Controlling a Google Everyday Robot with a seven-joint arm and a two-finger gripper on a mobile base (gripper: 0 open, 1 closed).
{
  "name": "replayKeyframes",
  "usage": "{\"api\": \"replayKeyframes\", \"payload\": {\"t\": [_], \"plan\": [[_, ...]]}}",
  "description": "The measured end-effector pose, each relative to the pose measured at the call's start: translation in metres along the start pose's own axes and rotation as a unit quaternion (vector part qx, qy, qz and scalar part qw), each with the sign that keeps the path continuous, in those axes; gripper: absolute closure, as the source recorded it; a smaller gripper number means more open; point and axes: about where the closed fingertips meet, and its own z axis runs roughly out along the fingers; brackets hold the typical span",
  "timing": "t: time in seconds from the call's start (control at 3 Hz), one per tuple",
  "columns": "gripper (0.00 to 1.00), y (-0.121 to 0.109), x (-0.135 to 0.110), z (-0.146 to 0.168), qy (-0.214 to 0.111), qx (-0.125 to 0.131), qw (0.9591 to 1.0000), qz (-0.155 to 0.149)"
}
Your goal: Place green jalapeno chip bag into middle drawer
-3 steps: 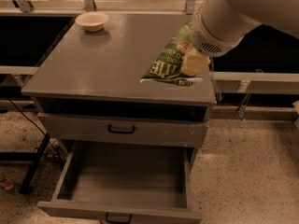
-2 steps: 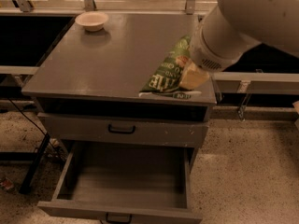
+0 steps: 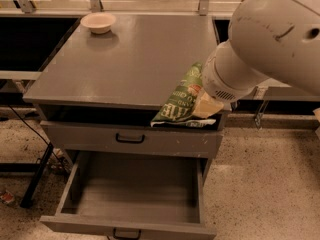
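Note:
The green jalapeno chip bag [image 3: 181, 103] with white lettering hangs at the front right edge of the grey cabinet top [image 3: 130, 64], its lower end past the edge. My gripper [image 3: 206, 105] is shut on the green jalapeno chip bag, under my large white arm [image 3: 270, 44], which hides most of the gripper. The middle drawer [image 3: 135, 194] is pulled open below; I see nothing in it, and a small black handle [image 3: 125, 233] shows on its front. The bag is above and to the right of the drawer's opening.
A small cream bowl [image 3: 98, 22] sits at the back left of the cabinet top. The closed upper drawer front [image 3: 130, 139] has a black handle. A black stand leg [image 3: 37, 176] leans at the left on the speckled floor. Metal railings run behind.
My arm has carried the bag forward, from the right side of the cabinet top to its front edge, where the bag now overhangs. The drawer and bowl have not moved.

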Motion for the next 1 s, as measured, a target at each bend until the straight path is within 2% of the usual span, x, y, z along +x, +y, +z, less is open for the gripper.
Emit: {"api": "replayKeyframes", "payload": {"t": [0.33,0.67,1.0], "plan": [[1.00,0.004,0.001,0.002,-0.002,-0.004,1.0000,0.003],[1.00,0.028,0.006,0.019,-0.013,-0.034,0.9991,0.021],[1.00,0.060,0.016,0.040,-0.015,-0.069,0.9966,0.043]]}}
